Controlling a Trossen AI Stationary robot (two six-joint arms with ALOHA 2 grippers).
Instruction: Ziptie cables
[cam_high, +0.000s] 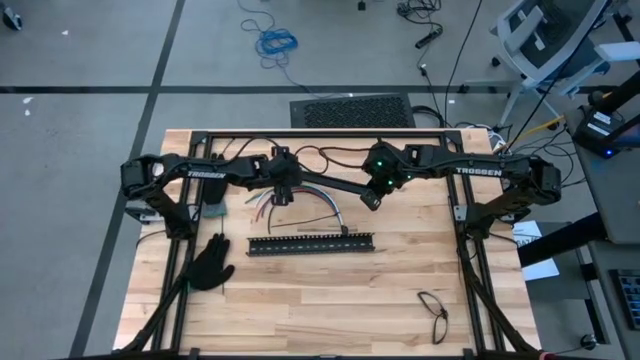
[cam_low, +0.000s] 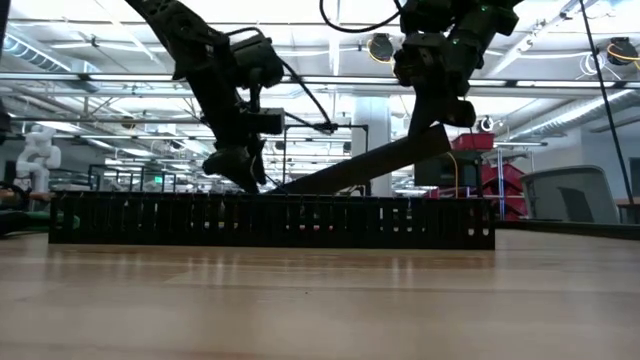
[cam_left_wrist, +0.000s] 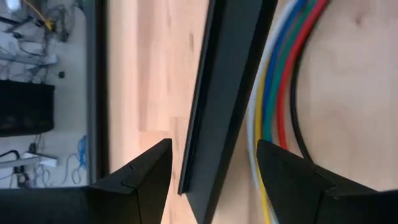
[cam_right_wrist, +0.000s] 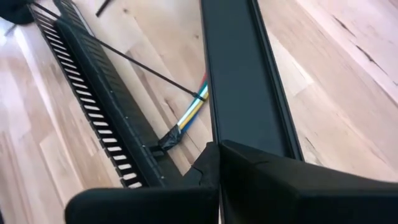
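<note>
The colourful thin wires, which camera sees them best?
The left wrist view: the white, yellow, blue, green and red wires run side by side, right of the black bar. The right wrist view shows only their taped end; the high view shows them small; the low view hides them.

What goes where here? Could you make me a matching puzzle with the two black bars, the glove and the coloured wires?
Things:
1. flat black bar
2. slotted black bar
3. black glove
4. cables

States:
A. lies mid-table, no gripper on it
B. lies towards the table's left edge
C. curve beside the flat bar, by the open left gripper
D. tilted, one end clamped in the right gripper

Pairs: 1-D, 2-A, 3-B, 4-C
</note>
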